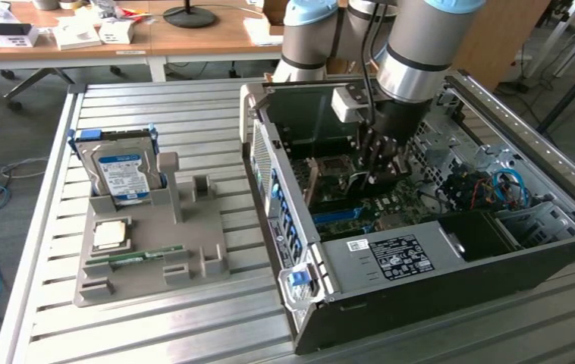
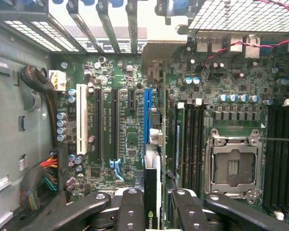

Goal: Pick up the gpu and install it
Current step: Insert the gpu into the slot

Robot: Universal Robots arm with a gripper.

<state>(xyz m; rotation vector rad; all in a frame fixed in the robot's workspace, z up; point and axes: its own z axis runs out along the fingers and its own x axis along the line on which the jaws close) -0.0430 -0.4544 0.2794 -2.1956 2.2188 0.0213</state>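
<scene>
The open computer case (image 1: pixel 469 292), dark sheet metal with perforated panels, lies on its side on a ribbed aluminium table (image 1: pixel 166 326). Inside it, a green motherboard (image 2: pixel 135 139) carries an empty square CPU socket (image 2: pixel 233 166) in a shiny metal frame, long black memory slots (image 2: pixel 195 139), a white expansion slot (image 2: pixel 82 118) and a blue one (image 2: pixel 147 103). A bundle of coloured wires (image 2: pixel 45 175) runs along the grey case wall.

The gripper (image 1: pixel 377 163) reaches down into the case. In the wrist view its black fingers (image 2: pixel 132 209) are clamped on the gpu (image 2: pixel 151 187), a thin card seen edge-on, lined up with the blue slot; whether it is seated cannot be told.

At the exterior view's left, a grey moulded holder (image 1: pixel 202 250) sits on the table. It holds an upright hard drive (image 1: pixel 124 171) with a blue-white label, a flat square processor (image 1: pixel 112 233) and a narrow green RAM stick (image 1: pixel 136 256) lying in a groove
</scene>
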